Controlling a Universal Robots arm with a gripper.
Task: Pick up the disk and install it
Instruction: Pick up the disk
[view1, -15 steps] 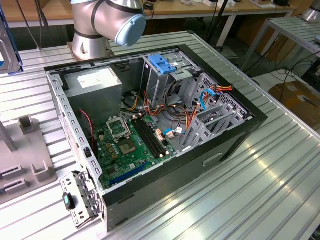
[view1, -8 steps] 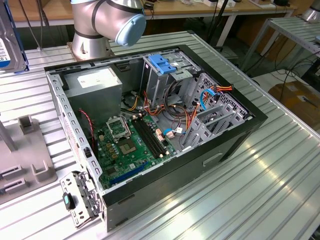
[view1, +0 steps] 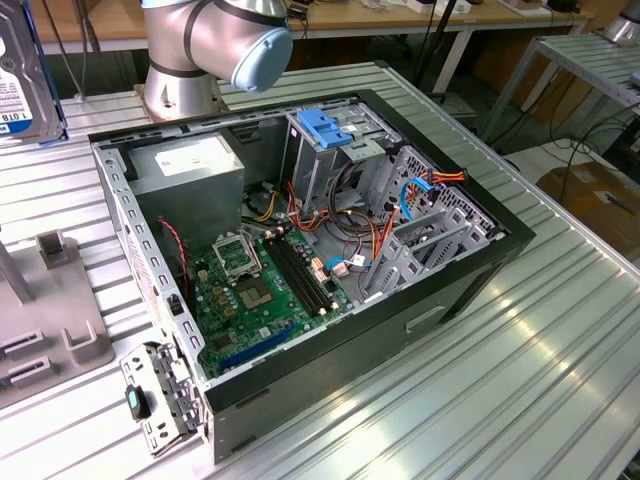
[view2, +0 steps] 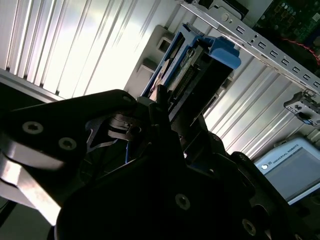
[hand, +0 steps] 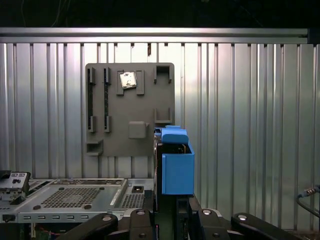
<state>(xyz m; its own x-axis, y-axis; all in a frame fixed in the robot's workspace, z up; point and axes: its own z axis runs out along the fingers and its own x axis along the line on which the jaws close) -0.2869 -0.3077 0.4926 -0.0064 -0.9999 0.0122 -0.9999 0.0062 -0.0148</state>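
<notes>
The gripper (hand: 172, 212) is clamped on the disk (hand: 176, 165). In both wrist views the disk stands edge-on out from between the fingers, with its blue carrier frame at the far end. In the exterior view the disk (view1: 22, 85) hangs at the exterior view's far left, raised over the ribbed aluminium table (view1: 540, 360) near the grey holder plate (view1: 50, 330). It is well apart from the open computer case (view1: 420, 320) and its metal drive cage (view1: 320, 170).
</notes>
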